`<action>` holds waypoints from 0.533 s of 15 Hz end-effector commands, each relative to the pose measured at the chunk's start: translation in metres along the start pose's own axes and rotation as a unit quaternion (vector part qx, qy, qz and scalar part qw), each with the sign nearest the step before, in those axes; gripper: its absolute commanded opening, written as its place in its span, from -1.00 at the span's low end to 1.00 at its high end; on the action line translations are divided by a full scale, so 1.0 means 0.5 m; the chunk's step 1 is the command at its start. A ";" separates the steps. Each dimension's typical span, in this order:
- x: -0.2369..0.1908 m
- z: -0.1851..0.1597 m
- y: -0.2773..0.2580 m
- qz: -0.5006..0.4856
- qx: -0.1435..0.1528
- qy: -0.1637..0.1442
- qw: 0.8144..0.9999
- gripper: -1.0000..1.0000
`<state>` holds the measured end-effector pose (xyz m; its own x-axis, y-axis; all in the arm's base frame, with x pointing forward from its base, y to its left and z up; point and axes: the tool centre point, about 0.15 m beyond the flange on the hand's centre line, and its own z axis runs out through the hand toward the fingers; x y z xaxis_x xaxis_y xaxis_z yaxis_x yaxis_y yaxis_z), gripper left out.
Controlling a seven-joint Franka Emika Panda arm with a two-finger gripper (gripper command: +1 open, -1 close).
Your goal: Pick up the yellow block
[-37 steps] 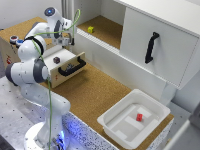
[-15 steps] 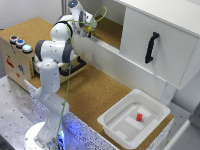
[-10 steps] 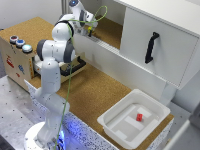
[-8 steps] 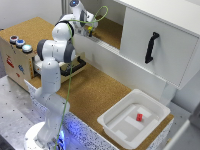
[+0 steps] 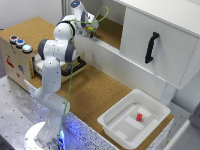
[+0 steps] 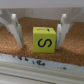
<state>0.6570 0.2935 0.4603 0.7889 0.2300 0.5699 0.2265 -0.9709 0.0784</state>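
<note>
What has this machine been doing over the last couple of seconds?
The arm swung from above the wooden box up over the low wall toward the back shelf area. Its gripper now straddles the yellow block, fingers open, nothing grasped yet. The white tray and small red block stayed put.

The yellow block (image 6: 44, 40) is a small bright yellow-green cube with a dark letter S printed on the face turned to the wrist camera. It sits flat and upright on brown cork, square to that camera, its edges level. In the exterior view it is only a tiny yellow speck (image 5: 91, 28) near the front edge of the shelf's cork surface, toward that view's left of the white cabinet; its exact footing there is hard to make out.
</note>
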 end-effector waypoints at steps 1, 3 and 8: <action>0.037 0.014 0.038 -0.008 -0.006 -0.022 1.000 -1.00; 0.033 -0.014 0.040 -0.010 -0.005 -0.007 1.000 -1.00; -0.012 -0.104 0.049 -0.016 0.002 0.023 1.000 -1.00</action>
<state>0.6605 0.2843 0.4775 0.7745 0.2327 0.5882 0.2233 -0.9706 0.0899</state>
